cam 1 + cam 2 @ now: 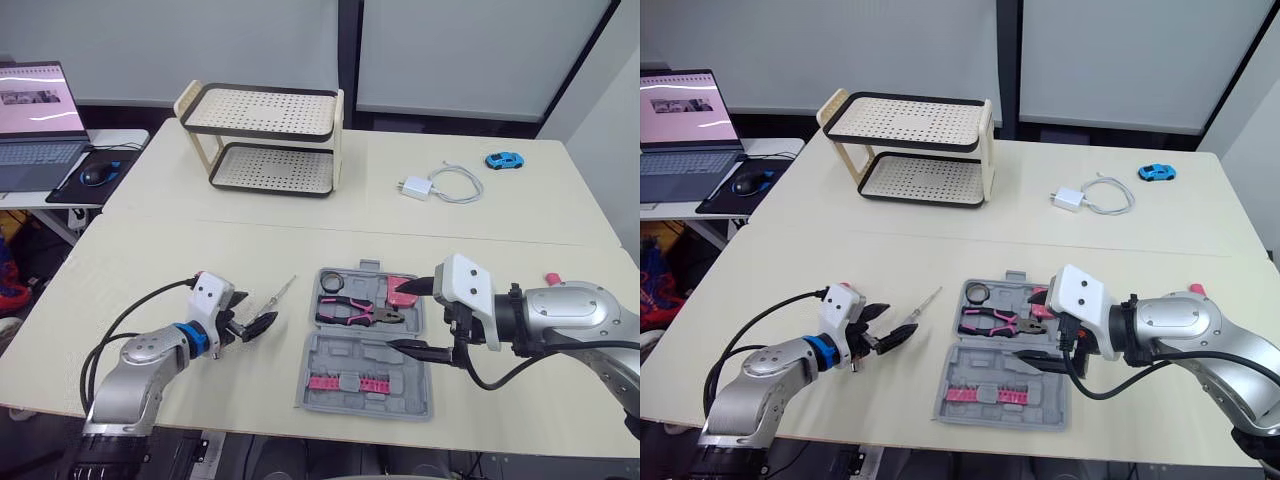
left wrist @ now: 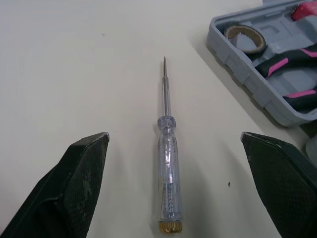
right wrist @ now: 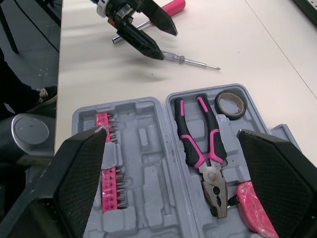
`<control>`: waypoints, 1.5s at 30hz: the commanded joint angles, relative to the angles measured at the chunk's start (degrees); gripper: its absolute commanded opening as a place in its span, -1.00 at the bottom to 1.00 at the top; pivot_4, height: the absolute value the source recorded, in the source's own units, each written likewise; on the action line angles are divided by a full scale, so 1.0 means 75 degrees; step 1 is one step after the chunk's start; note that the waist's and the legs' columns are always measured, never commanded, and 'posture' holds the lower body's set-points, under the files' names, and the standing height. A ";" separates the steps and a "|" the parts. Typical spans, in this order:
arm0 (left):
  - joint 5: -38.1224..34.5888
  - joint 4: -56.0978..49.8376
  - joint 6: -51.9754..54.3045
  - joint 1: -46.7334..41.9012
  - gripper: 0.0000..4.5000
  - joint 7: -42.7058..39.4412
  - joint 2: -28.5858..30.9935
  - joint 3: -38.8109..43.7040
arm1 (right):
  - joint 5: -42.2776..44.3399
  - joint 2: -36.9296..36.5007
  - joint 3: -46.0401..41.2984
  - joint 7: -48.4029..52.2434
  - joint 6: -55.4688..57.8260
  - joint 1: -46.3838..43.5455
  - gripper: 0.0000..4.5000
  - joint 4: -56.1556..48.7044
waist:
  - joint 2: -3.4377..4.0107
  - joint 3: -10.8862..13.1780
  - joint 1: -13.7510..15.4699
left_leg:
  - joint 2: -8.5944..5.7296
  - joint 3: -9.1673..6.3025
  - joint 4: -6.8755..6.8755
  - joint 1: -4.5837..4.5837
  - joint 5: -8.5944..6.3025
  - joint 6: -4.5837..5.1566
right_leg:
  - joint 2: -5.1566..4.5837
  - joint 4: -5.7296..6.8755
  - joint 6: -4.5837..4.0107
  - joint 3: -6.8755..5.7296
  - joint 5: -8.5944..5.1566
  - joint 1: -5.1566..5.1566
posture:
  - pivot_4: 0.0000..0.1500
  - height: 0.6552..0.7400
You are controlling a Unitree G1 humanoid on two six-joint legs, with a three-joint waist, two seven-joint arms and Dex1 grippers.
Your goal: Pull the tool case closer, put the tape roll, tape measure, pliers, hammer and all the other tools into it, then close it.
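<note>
Tool case: the grey moulded plastic tool case (image 1: 365, 345) lies opened flat near the table's front edge, at about 6 o'clock on the cream tabletop (image 1: 250, 235).
Far half of case: holds a dark tape roll (image 1: 331, 281) at its 10 o'clock corner, black-and-pink-handled pliers (image 1: 360, 312) across the middle, and a pink plastic item (image 1: 403, 291) of unclear kind at 2 o'clock.
Near half of case: a row of pink-mounted driver bits (image 1: 345, 383).
Screwdriver: a slim screwdriver with a clear plastic handle (image 2: 167, 168) lies on the table at 9 o'clock from the case, outside it, tip pointing towards 1 o'clock.
Left gripper: the left gripper (image 1: 258, 322) is low over the table with its jaws spread wide; the screwdriver's handle lies between the fingers (image 2: 81, 173), touching neither.
Right gripper: the right gripper (image 1: 395, 318) hangs over the far half of the case, jaws wide apart and empty, one finger above the pink item, the other towards the hinge.
Pink handle: a pink cylindrical handle (image 3: 173, 6) lies just beyond the left gripper; the tool's kind is unclear.
Background: a cream two-tier rack with black-rimmed perforated shelves (image 1: 265, 140) at 11 o'clock, a white charger with coiled cable (image 1: 440, 186) at 1 o'clock, and a small blue toy car (image 1: 504, 160) beyond it.
</note>
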 commanded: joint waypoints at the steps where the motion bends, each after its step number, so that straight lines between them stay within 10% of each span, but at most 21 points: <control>1: 0.0260 0.0353 -0.0459 -0.0312 0.98 -0.0032 -0.0061 -0.0218 | -0.0067 0.0052 -0.0075 -0.0025 -0.0135 -0.0126 1.00 -0.0142 | 0.0000 0.0000 0.0001 | 0.0000 -0.0002 -0.0001 0.0000 0.0000 0.0000 | 0.0000 0.0000 0.0000 -0.0001 0.0000 0.0000 | 1.00 0.88; 10: 0.0736 0.0789 -0.0167 -0.0578 0.98 0.0354 -0.0321 -0.0707 | -0.0086 0.0064 -0.0057 -0.0009 -0.0105 -0.0064 1.00 -0.0157 | 0.0001 -0.0001 -0.0001 | 0.0000 -0.0003 -0.0003 0.0001 0.0000 0.0000 | 0.0000 0.0001 0.0000 -0.0002 0.0000 0.0000 | 1.00 0.88; 26: 0.1001 0.0836 -0.0861 -0.0339 -0.90 -0.0073 -0.0072 -0.0735 | -0.0030 0.0001 -0.0288 -0.0063 -0.0073 0.0212 1.00 -0.0212 | 0.0016 -0.0010 -0.0001 | 0.0000 -0.0003 -0.0005 0.0006 0.0000 0.0000 | -0.0001 0.0001 0.0000 -0.0001 0.0000 0.0004 | 1.00 0.88; 33: 0.0399 0.1095 -0.1632 -0.1456 -0.90 -0.1406 0.1016 -0.0011 | 0.0318 -0.0109 -0.0896 -0.0032 0.0029 0.0434 1.00 -0.0383 | -0.0001 0.0003 0.0004 | 0.0006 -0.0014 -0.0009 -0.0004 0.0001 0.0000 | 0.0008 0.0001 -0.0001 -0.0014 0.0001 -0.0005 | 1.00 0.88; 45: 0.0432 -0.0188 -0.1789 -0.3030 -0.90 -0.4466 0.1443 -0.2283 | 0.0655 -0.1035 -0.2057 0.0287 0.0246 0.1549 1.00 -0.0657 | 0.0003 0.0001 -0.0028 | 0.0007 0.0004 -0.0078 0.0003 0.0003 0.0001 | 0.0008 -0.0019 -0.0009 -0.0005 -0.0005 -0.0019 | 1.00 0.88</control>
